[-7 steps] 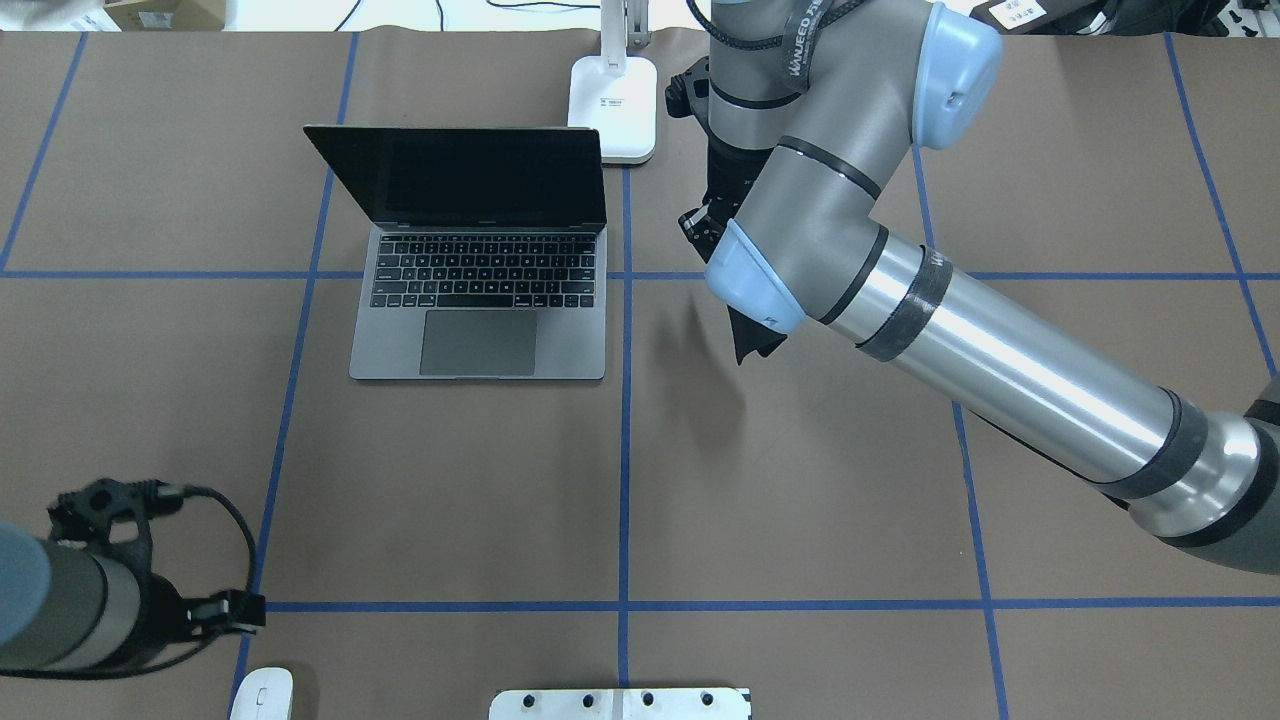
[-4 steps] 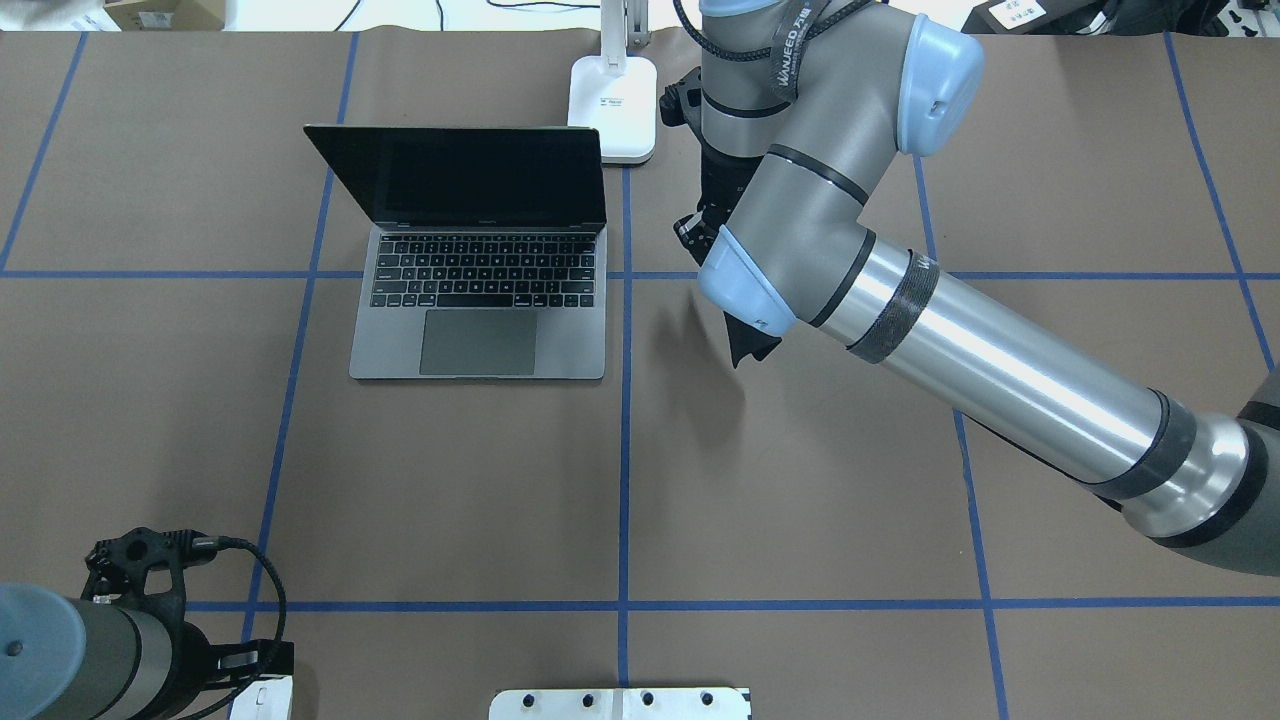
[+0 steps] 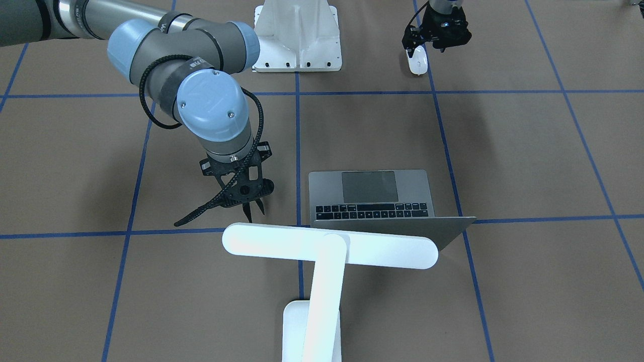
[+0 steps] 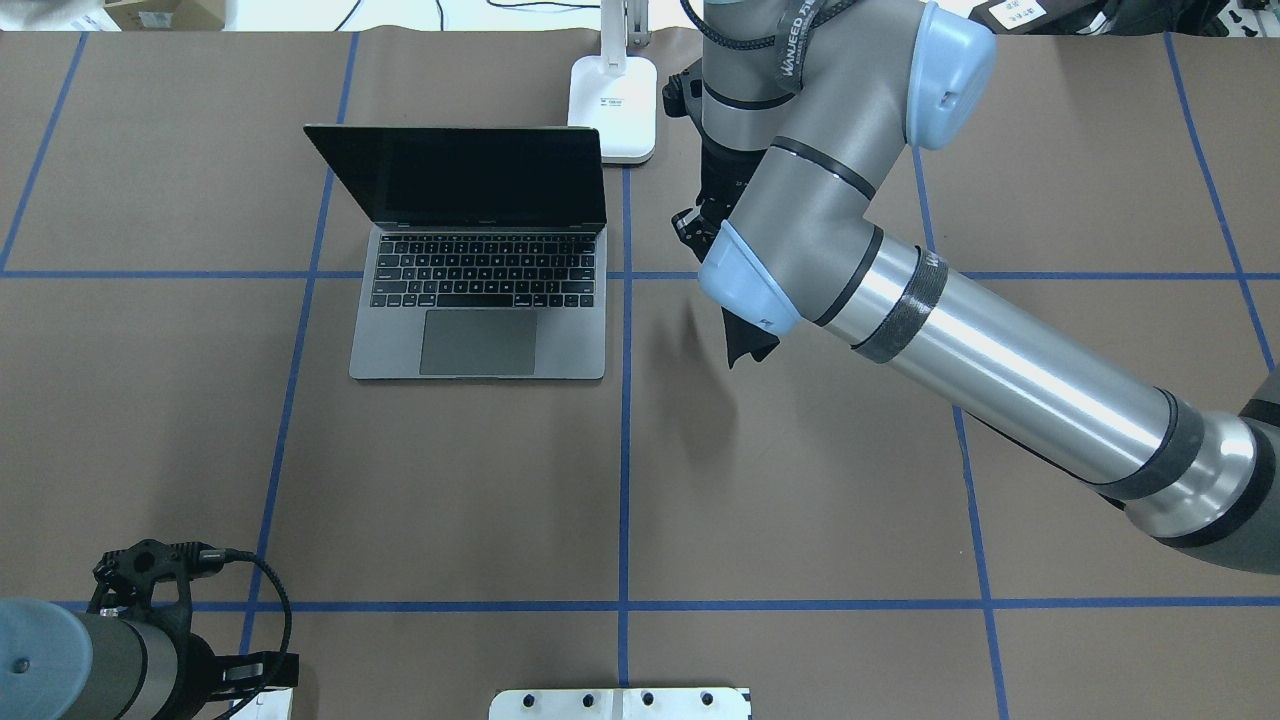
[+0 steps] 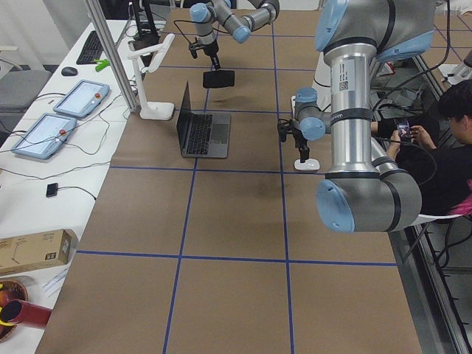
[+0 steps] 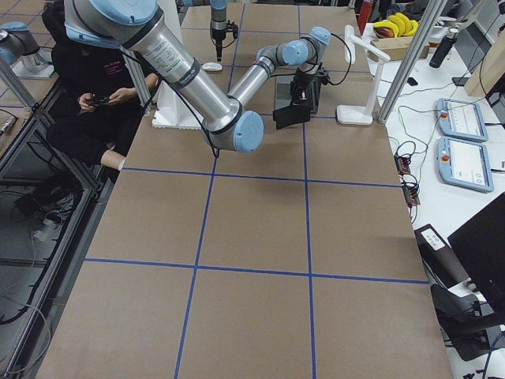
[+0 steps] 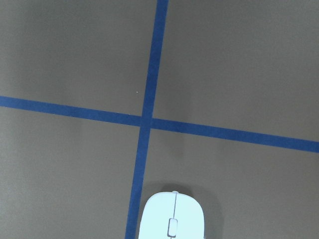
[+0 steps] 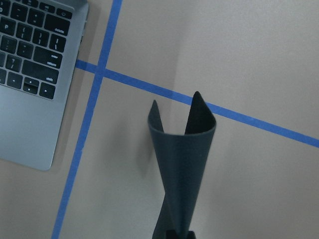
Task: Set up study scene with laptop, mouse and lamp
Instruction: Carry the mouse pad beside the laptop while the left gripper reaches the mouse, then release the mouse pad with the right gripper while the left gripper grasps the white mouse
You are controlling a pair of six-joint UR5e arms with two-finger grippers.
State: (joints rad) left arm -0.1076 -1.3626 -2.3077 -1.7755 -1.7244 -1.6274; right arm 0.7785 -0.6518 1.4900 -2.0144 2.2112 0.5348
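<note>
The grey laptop [image 4: 480, 300] stands open left of the table's centre line, right of it in the front view [image 3: 372, 193]. The white lamp [image 3: 329, 245] stands behind it, its base [image 4: 613, 105] at the far edge. My right gripper [image 3: 254, 211] is shut on a black mouse pad [image 4: 745, 340] that hangs curled above the table, right of the laptop [image 8: 30, 74]; the pad [image 8: 182, 159] shows in the middle of the right wrist view. The white mouse [image 3: 417, 64] lies near the robot's base. My left gripper [image 3: 436, 42] hovers just over it, fingers spread; the mouse [image 7: 172, 219] shows at the left wrist view's bottom edge.
The white ribbed pedestal [image 3: 297, 35] is bolted at the robot's side of the table, between the arms. A seated person [image 5: 450, 140] is beyond that edge. Control tablets [image 5: 81, 96] lie on a side bench past the lamp. Blue tape lines grid the brown surface.
My left arm has drawn back toward the robot's edge and now covers the mouse in the overhead view. My right arm has barely shifted, still holding the mouse pad.
</note>
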